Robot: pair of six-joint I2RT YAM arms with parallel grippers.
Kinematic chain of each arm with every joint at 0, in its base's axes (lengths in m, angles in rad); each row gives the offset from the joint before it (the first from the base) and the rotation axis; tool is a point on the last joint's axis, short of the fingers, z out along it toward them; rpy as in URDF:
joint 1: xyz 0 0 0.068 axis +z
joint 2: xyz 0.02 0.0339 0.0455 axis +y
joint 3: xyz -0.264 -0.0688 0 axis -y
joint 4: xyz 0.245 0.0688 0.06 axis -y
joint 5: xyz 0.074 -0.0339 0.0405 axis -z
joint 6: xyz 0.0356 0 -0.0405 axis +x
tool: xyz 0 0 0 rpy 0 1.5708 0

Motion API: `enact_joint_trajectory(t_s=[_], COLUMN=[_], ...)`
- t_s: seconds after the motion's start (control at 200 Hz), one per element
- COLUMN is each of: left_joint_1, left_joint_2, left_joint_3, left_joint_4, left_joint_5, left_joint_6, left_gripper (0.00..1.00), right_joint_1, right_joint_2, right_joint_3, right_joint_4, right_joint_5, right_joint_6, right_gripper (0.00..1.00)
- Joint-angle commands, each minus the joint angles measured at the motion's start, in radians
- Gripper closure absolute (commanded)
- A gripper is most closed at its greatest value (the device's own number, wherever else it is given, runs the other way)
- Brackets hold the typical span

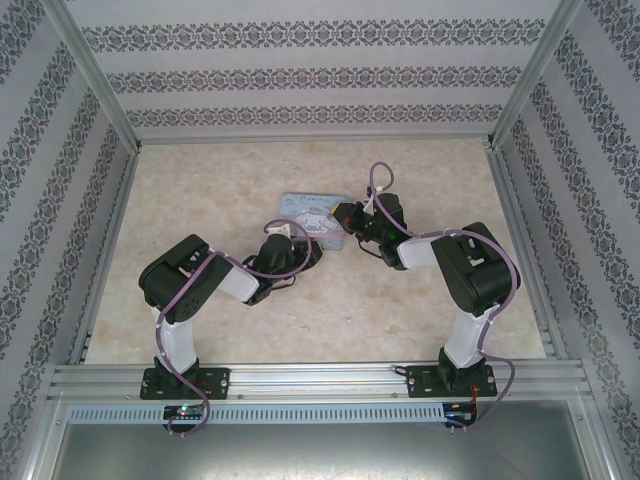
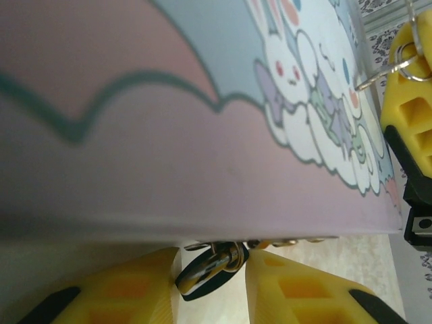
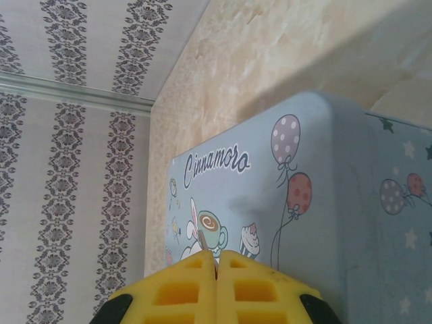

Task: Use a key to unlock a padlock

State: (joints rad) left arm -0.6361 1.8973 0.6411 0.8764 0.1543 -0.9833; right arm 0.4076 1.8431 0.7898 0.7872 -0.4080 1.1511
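Observation:
The padlock [image 2: 206,273], dark blue with a shiny metal shackle, hangs at the near edge of the pale blue cartoon tin [image 2: 202,135]. My left gripper [image 2: 213,260] has a yellow finger against each side of it. At the tin's near side in the top view sits that left gripper [image 1: 300,243]. My right gripper [image 3: 216,260] is shut on the key [image 3: 201,238], whose thin grey blade sticks out over the tin lid [image 3: 317,223]. The left wrist view catches the key [image 2: 378,75] with its ring at the right gripper's finger [image 2: 408,121].
The tin [image 1: 312,212] lies mid-table on the beige marbled surface [image 1: 200,200], with the right gripper [image 1: 350,218] at its right end. Patterned walls and aluminium rails [image 1: 300,378] enclose the table.

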Motion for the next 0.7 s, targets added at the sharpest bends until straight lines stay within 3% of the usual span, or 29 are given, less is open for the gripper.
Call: enact_joint_trajectory(t_s=[0.0, 0.205, 0.32, 0.695], left_joint_1=[-0.019, -0.028, -0.033, -0.036], left_joint_2=[-0.009, -0.013, -0.007, 0.027], left_joint_3=[0.013, 0.015, 0.019, -0.018], left_joint_4=[-0.074, -0.074, -0.065, 0.083], left_joint_5=[-0.025, -0.036, -0.034, -0.021], left_joint_6=[0.041, 0.040, 0.029, -0.075], left_gripper=[0.71, 0.71, 0.61, 0.65], right_joint_1=[-0.006, -0.005, -0.006, -0.010], right_joint_2=[0.031, 0.041, 0.044, 0.047], right_joint_3=[-0.011, -0.013, -0.014, -0.018], right_joint_4=[-0.006, 0.004, 0.007, 0.018], right_joint_5=[-0.012, -0.015, -0.016, -0.022], right_joint_6=[0.006, 0.012, 0.015, 0.019], right_gripper=[1.00, 1.00, 1.00, 1.00])
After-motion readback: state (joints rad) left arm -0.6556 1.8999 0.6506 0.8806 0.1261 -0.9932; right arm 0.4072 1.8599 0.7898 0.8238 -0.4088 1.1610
